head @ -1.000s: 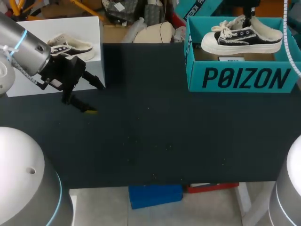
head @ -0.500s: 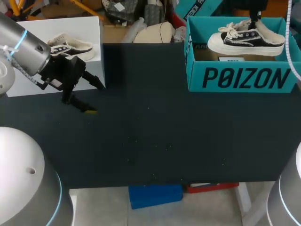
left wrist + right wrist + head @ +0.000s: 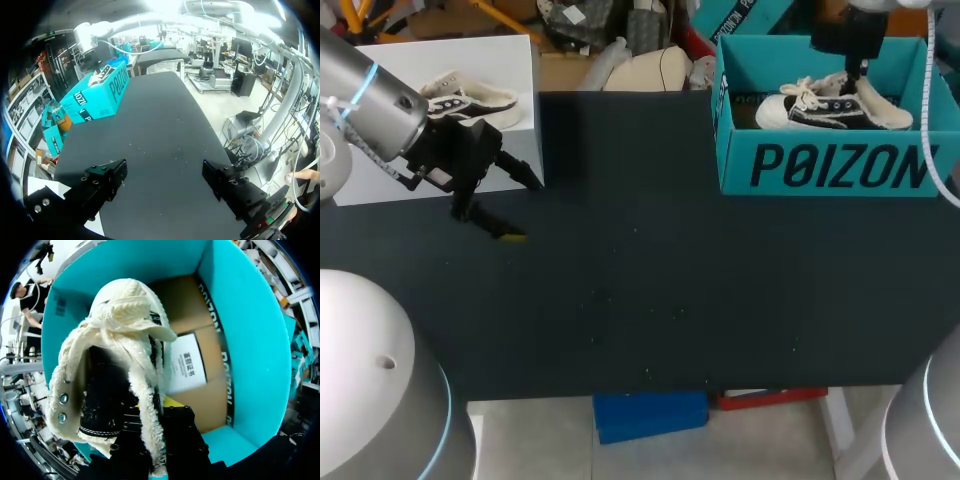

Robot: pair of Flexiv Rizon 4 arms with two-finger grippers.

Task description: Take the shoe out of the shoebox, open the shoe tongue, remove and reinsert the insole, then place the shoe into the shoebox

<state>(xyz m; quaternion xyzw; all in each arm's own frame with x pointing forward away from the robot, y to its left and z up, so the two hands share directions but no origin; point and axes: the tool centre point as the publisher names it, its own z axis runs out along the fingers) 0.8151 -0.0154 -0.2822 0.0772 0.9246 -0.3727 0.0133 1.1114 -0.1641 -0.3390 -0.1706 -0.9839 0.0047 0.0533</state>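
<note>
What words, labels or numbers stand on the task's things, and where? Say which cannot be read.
shoebox, front wall: one large word in dark letters, clear, but a brand name, so I do not quote it.
white label on the shoebox floor: dark print, too small to read.
shoe: no print visible.

Down goes the shoe (image 3: 835, 105)! The right hand (image 3: 858, 72), clamped on its fleecy collar, is sinking from above the rim into the teal shoebox (image 3: 820, 165). The white sole, in full view a second ago, now dips behind the front wall, and more of the right arm slides into view above.
</note>
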